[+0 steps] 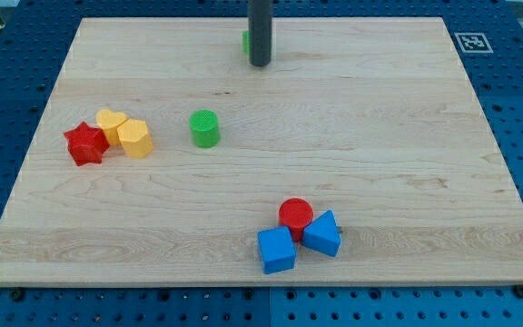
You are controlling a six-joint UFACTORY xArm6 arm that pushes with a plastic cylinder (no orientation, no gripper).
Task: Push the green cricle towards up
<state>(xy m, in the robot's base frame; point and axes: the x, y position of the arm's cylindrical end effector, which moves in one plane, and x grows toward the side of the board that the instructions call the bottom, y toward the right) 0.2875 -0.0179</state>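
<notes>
The green circle [204, 128] stands on the wooden board [379, 136], left of the middle. My tip [260, 64] is near the view's top, up and to the right of the green circle and well apart from it. A second green block [245, 42] shows just left of the rod, mostly hidden behind it; its shape cannot be made out.
At the left, a red star [85, 143], a yellow heart [110, 123] and a yellow hexagon [135, 138] sit touching. At the bottom middle, a red circle [295, 215], a blue cube [276, 250] and another blue block [322, 234] cluster together.
</notes>
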